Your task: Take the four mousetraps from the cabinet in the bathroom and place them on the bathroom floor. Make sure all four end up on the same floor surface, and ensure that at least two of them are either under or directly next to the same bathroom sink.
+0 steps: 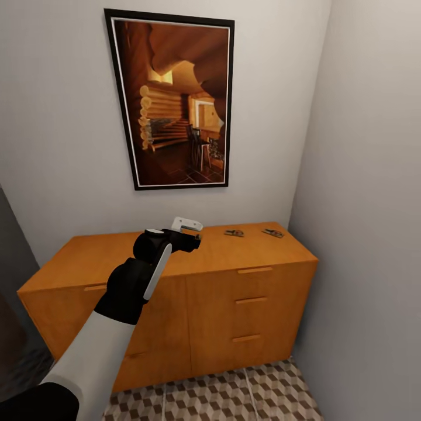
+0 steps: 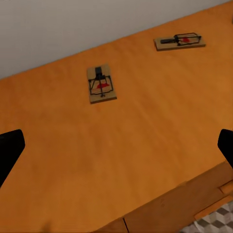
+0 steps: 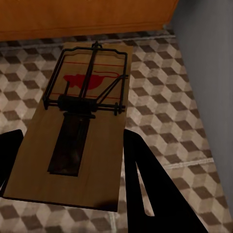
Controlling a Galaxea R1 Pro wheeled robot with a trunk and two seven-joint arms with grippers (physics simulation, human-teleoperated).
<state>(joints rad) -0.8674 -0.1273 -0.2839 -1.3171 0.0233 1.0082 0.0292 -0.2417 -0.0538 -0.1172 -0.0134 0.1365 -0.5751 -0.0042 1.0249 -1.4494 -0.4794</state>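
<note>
Three mousetraps (image 1: 234,233) (image 1: 273,233) lie on the flat top of the orange-brown cabinet (image 1: 175,292), two of them toward its right end. My left gripper (image 1: 196,231) hovers open above the cabinet top, short of the nearest trap. In the left wrist view two traps (image 2: 101,83) (image 2: 179,41) lie ahead, beyond the spread dark fingers (image 2: 9,150). My right gripper (image 3: 73,145) is shut on a fourth mousetrap (image 3: 80,126), held flat above the cube-patterned bathroom floor (image 3: 160,116) near the cabinet's base (image 3: 87,14). The sink is out of view.
A framed picture (image 1: 175,102) hangs on the wall above the cabinet. A grey side wall (image 1: 368,234) closes the corner just right of the cabinet. Patterned tiles (image 1: 234,397) run in front of the drawer fronts.
</note>
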